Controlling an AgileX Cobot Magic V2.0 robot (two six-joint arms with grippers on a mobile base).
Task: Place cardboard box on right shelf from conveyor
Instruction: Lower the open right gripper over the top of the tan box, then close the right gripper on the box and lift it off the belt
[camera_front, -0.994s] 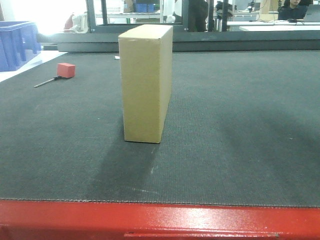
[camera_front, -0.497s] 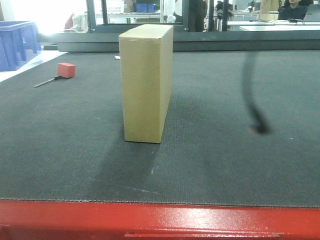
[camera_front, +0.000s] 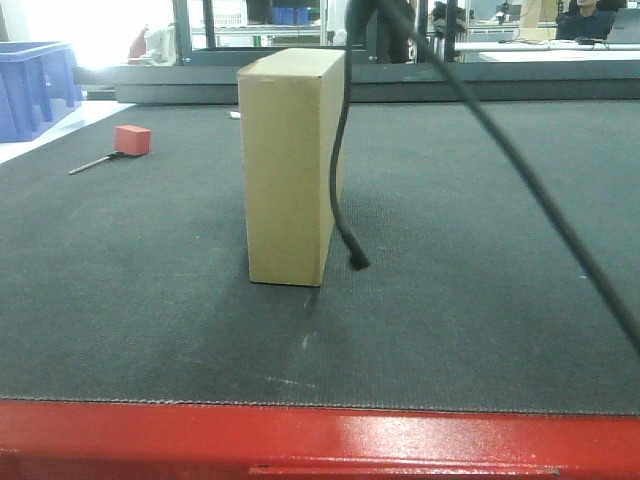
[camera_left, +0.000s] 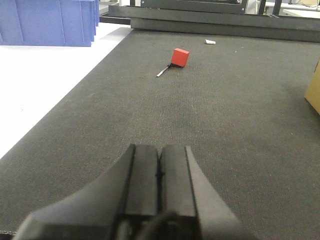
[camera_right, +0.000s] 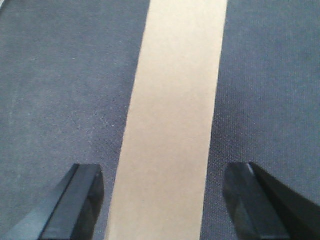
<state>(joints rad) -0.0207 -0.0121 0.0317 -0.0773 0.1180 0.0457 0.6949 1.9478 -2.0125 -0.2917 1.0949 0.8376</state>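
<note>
The cardboard box (camera_front: 290, 165) stands upright on its narrow edge in the middle of the conveyor (camera_front: 480, 250), a dark mat with a red front frame. In the right wrist view I look down on the box's tan top face (camera_right: 175, 115). My right gripper (camera_right: 162, 172) is open above it, one finger (camera_right: 80, 200) on each side, with gaps to the box. My left gripper (camera_left: 160, 150) is shut and empty, low over the mat, with the box's corner (camera_left: 315, 92) far to its right. The right shelf is out of view.
A small red block (camera_front: 132, 139) with a thin rod lies at the mat's far left. A blue bin (camera_front: 35, 88) stands beyond the left edge on a white surface. A black cable (camera_front: 345, 150) dangles before the box; another (camera_front: 540, 190) crosses diagonally at right.
The dangling black cable has swung from the right to just in front of the box, and a second cable has come in diagonally. The box has not moved.
</note>
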